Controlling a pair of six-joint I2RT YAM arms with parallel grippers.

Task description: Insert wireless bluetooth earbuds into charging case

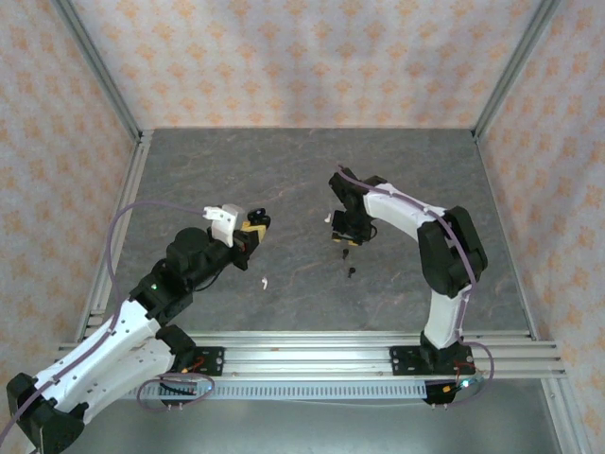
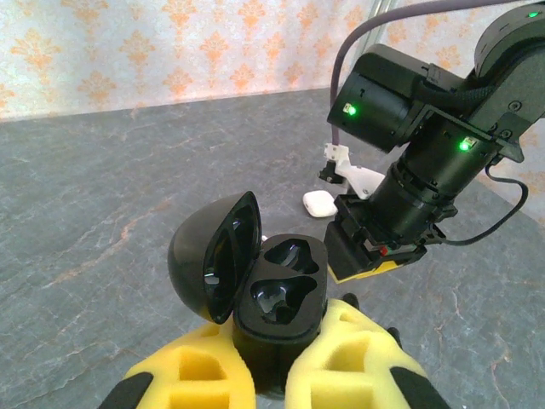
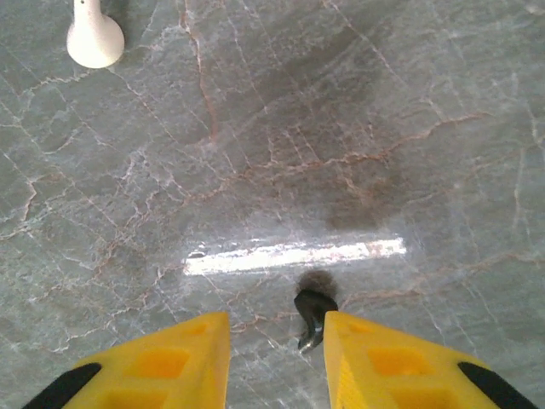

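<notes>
The left pincer (image 2: 271,362) is clamped on the black case (image 2: 281,298), which stands between its pads with the lid (image 2: 213,256) swung open to the left (both wells empty). Farther ahead, a white case (image 2: 318,203) lies on the table (image 2: 102,187). The right pincer (image 3: 277,332) stands apart above the table. A black bud (image 3: 313,317) sits between its fingers, close to one and clear of the other. Well ahead and to the left lies a white bud (image 3: 94,38).
</notes>
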